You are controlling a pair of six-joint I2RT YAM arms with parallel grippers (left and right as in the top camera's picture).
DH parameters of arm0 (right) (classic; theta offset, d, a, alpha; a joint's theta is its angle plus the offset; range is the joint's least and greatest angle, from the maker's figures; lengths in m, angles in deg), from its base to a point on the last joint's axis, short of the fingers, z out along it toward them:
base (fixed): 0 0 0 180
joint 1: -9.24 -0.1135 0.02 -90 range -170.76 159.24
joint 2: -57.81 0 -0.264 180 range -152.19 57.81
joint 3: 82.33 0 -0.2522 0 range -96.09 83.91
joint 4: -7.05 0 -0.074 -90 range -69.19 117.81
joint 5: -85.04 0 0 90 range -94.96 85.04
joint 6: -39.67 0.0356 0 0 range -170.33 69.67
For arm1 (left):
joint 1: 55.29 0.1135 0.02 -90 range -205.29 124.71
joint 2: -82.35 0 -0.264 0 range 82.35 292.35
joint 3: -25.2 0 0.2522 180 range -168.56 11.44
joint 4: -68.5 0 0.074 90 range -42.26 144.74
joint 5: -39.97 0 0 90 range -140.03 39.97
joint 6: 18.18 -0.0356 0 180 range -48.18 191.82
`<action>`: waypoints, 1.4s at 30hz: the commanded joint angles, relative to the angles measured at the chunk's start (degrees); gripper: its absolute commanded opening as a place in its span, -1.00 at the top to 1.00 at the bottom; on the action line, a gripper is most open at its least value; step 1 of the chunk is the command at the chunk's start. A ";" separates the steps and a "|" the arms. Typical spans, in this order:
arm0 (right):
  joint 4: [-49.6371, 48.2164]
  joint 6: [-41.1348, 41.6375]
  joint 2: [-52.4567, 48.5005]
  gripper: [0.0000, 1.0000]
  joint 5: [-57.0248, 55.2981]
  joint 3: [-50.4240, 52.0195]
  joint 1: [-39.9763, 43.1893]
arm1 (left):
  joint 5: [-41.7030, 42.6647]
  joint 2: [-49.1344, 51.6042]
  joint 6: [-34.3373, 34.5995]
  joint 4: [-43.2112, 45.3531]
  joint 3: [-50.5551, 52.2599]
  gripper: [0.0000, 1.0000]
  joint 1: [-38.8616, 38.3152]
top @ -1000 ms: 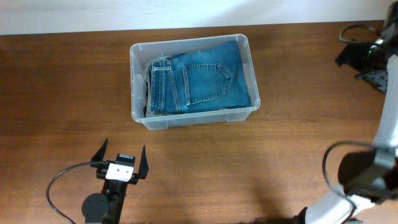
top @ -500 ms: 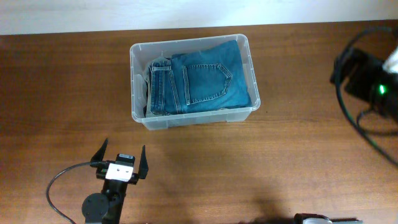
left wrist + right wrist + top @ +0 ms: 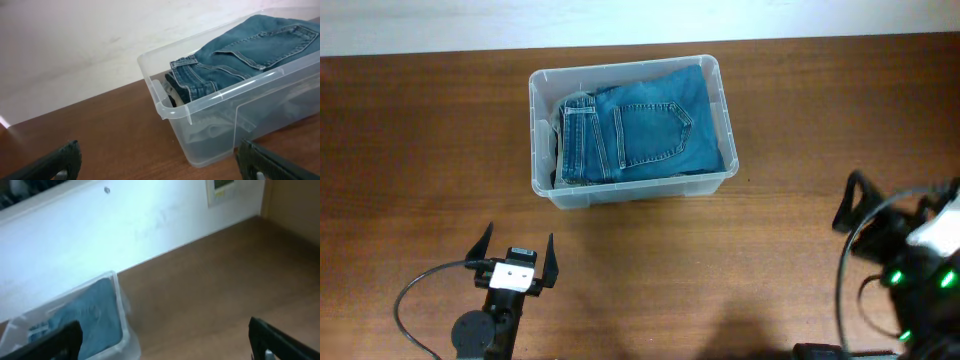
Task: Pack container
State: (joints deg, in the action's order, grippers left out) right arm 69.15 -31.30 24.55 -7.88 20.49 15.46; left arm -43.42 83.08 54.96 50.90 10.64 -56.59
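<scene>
A dark brown wooden table (image 3: 420, 150) fills the overhead view, and a white wall (image 3: 520, 20) runs along its far edge. One container (image 3: 634, 187) stands on the table's far half near that wall, well apart from both hands. One folded pair of blue jeans (image 3: 640, 135) lies inside it and covers its floor. The right arm (image 3: 920, 265) is blurred and cut off at the near right corner, so its shape is hard to make out there, and the right wrist view is smeared too. There are two hands. The left hand (image 3: 520, 235) sits released at the near left, its two fingers spread. The right hand (image 3: 164, 330) is likewise released, with its dark fingers wide apart. One black cable (image 3: 420, 290) loops beside the left arm.
</scene>
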 commanded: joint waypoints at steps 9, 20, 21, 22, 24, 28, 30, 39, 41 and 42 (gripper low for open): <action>-25.62 -0.76 21.27 -0.97 7.74 37.90 -0.26 | -0.42 -0.44 -0.61 -0.13 0.31 -0.99 0.35; -40.92 -1.16 30.27 -0.97 10.51 54.51 -0.28 | -0.42 -0.44 -0.61 -0.13 0.31 -0.99 0.35; -41.16 -1.18 31.28 -0.97 10.82 55.28 -0.26 | -0.42 -0.44 -0.61 -0.13 0.31 -0.99 0.35; -41.33 -1.18 32.52 -0.97 10.97 56.19 -0.28 | -0.42 -0.44 -0.61 -0.13 0.31 -0.99 0.35; -41.64 -1.27 33.07 -0.97 11.17 56.74 -0.39 | -0.42 -0.44 -0.61 -0.13 0.31 -0.99 0.35; -41.94 -4.13 33.07 -0.97 11.32 56.89 -1.79 | -0.42 -0.44 -0.61 -0.13 0.31 -0.99 0.35; -42.47 -7.13 33.07 -0.96 11.30 57.07 -3.04 | -0.42 -0.44 -0.59 -0.13 0.31 -0.99 0.35; -51.08 -7.87 33.07 -0.97 11.08 63.10 -3.98 | -0.42 -0.44 -0.61 -0.13 0.31 -0.99 0.35; -51.04 -7.87 33.07 -0.96 9.90 63.10 -3.85 | -0.42 -0.44 -0.61 -0.13 0.31 -0.99 0.35; -50.64 -7.87 33.07 -0.97 9.05 63.10 -3.85 | -0.42 -0.44 -0.61 -0.13 0.31 -0.99 0.35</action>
State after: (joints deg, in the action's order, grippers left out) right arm 18.48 -38.58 57.03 2.66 83.33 11.96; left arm -43.42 83.04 54.85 50.88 10.64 -56.59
